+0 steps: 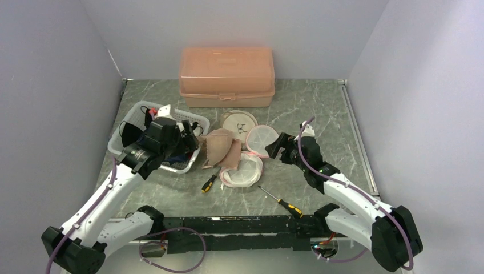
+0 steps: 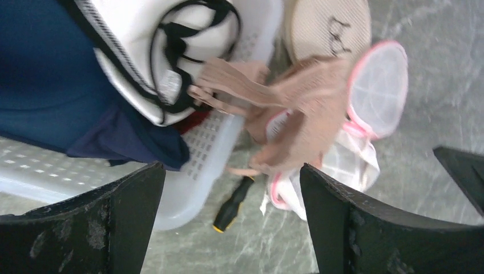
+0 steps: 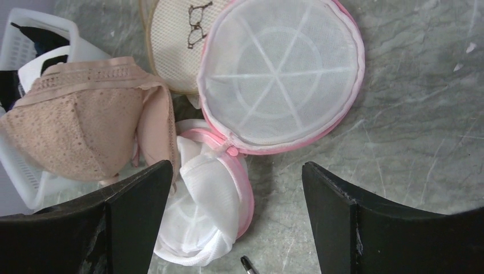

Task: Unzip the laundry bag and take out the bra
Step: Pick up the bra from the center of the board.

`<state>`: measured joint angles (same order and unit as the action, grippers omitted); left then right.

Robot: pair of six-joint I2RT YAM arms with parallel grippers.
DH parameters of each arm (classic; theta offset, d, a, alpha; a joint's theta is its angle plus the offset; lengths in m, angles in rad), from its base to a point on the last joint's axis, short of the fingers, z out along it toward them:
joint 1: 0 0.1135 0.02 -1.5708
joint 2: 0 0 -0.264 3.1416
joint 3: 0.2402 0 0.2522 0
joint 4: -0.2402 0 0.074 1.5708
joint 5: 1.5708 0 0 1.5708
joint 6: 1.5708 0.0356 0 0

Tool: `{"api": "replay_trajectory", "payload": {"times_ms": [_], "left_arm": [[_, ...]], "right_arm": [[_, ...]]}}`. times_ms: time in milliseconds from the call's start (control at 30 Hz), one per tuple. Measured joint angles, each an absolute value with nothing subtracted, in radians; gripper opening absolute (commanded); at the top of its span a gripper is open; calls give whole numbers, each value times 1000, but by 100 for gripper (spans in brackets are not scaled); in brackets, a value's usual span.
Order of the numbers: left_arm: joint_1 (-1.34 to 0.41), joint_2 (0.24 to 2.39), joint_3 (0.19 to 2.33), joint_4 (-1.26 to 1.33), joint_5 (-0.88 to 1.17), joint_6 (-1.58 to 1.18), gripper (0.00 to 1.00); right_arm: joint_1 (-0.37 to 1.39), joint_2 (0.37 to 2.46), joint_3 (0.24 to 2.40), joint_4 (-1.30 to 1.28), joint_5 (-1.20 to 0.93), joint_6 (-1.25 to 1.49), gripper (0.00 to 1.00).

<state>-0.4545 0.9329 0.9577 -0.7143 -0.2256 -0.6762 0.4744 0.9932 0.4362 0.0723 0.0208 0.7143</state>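
Left gripper [image 2: 231,188] and right gripper [image 3: 235,171]: spread wide, holding nothing. Bra [image 1: 221,147]: outside unzipped laundry bag [image 1: 244,171], draped from bag to basket [image 1: 182,114] rim, left of centre. Risk on lift: straps snagging basket clothes [image 2: 45,80] or dragging bag along.

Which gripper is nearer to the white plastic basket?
Left. The left gripper hangs over the right side of the white plastic basket; the right gripper is apart, beyond the pink-rimmed laundry bag.

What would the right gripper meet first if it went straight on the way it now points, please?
Probably the open pink-rimmed laundry bag, about where its two mesh halves join, though depth is unclear.
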Motion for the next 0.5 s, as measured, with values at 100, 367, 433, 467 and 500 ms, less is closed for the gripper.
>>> {"api": "replay_trajectory", "payload": {"times_ms": [100,367,433,467,500], "left_arm": [[-529,941,957,-693,-207,-665,94],[-701,1109,1003,-602,-220,-605,94],[-727,1173,1023,-590,-242,-588,94],[-736,1199,1032,-588,-252,-584,94],[-745,1230,1044,-588,-267,-580,94]], "right_arm": [[474,958,434,69,19,702,88],[474,939,413,59,16,695,89],[474,934,408,53,16,695,89],[474,932,405,53,16,694,89],[474,930,404,53,16,693,89]]}}
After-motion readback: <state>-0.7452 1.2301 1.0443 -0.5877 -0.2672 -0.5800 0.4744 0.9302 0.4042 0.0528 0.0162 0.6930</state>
